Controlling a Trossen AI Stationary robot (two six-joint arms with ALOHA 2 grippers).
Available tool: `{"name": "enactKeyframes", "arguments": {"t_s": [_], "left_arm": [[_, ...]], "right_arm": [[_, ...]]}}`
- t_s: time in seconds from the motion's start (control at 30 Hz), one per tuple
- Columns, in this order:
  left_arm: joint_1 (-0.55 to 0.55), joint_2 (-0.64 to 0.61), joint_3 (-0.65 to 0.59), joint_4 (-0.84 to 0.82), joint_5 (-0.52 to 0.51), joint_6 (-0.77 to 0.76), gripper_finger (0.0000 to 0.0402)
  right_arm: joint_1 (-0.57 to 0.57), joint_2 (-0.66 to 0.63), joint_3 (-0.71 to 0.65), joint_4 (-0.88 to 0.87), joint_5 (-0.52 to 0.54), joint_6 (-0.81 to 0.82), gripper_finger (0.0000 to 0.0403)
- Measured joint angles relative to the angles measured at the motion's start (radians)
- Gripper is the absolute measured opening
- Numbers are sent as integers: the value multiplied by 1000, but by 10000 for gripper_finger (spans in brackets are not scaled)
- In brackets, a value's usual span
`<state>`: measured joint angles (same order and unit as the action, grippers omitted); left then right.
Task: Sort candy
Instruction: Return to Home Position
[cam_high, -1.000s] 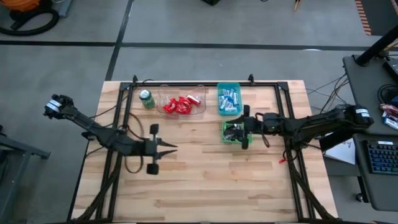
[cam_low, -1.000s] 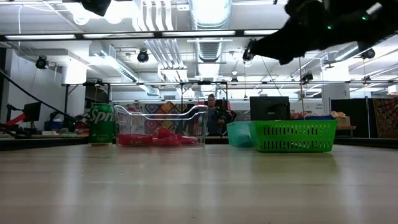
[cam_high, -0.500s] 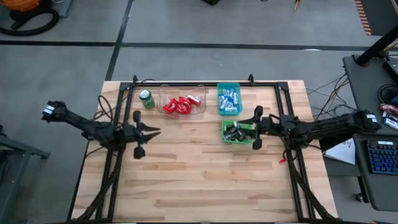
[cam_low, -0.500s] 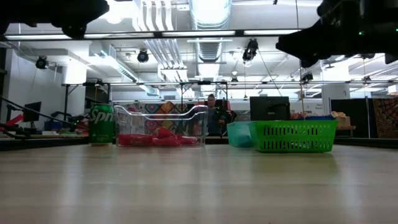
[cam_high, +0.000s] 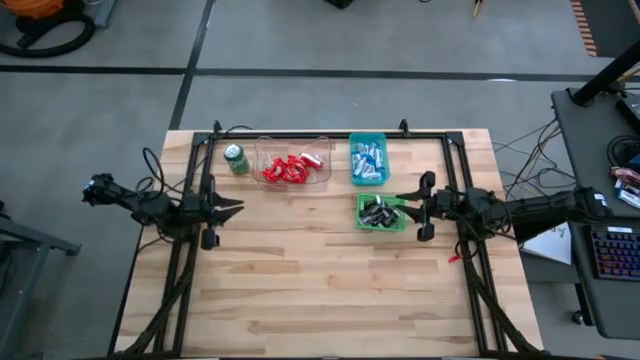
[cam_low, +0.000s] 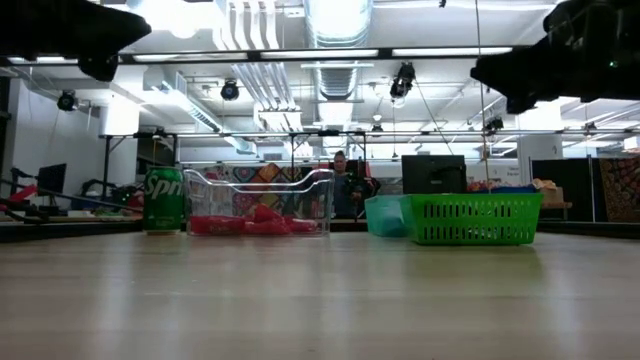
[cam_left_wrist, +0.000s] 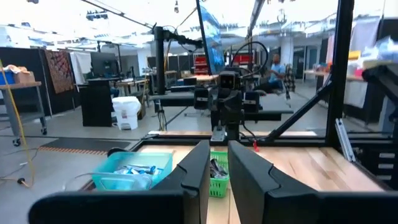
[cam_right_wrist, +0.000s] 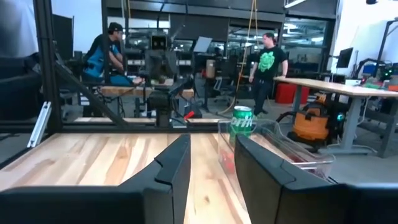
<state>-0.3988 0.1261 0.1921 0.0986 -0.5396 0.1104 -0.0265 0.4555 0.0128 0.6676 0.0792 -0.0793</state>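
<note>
The left jaws are held over the tabletop's (cam_high: 330, 285) 9 o'clock edge, aimed toward 3 o'clock. In the left wrist view only a narrow gap is seen between the fingers (cam_left_wrist: 198, 167), and nothing is gripped. The right jaws are held at the 3 o'clock side, aimed toward 9 o'clock, with a somewhat wider gap between their fingers (cam_right_wrist: 174, 163), likewise empty. The candy is gathered toward 12 o'clock. Red bars (cam_high: 288, 169) lie in the clear bin (cam_high: 263, 152), blue bars (cam_high: 368, 160) in the teal bin (cam_high: 368, 137), and dark bars (cam_high: 378, 212) in the green basket (cam_high: 381, 229). A can (cam_high: 236, 158) stands just beside the clear bin, at its 9 o'clock side. The sorting is judged to be finished, with only the parking of the arms left. The chief risk is judged to lie with the right jaws. From above, their tips are seen over the basket's 3 o'clock rim, though the low view shows them carried well above it. If they were lowered before being drawn clear, the rim could be hooked and the basket dragged or tipped, and dark bars spilled. On the left, the can stands toward 12 o'clock of the jaws. A sweep that way at low height could knock it into the clear bin. Cables (cam_high: 152, 172) looped beside the left arm (cam_high: 160, 205) could also be snagged as it folds.
</note>
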Motion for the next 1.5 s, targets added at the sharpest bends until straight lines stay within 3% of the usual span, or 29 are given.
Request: {"name": "enactKeyframes", "arguments": {"t_s": [0.37,0.87,1.07,1.3,1.5], "left_arm": [[2,-125,-182,52,-10,-77,40],[3,-67,-180,-25,-19,-139,40],[4,0,-180,-29,-84,-135,40],[4,68,-179,-30,-106,-175,40],[3,110,-174,-38,-105,-172,40]], "right_arm": [[0,-118,0,-85,0,-44,107],[0,-447,-1,-518,-1,-103,100],[0,-439,-2,-627,1,-111,96],[0,-414,-2,-637,4,-141,86],[0,-406,-2,-640,0,-58,82]]}}
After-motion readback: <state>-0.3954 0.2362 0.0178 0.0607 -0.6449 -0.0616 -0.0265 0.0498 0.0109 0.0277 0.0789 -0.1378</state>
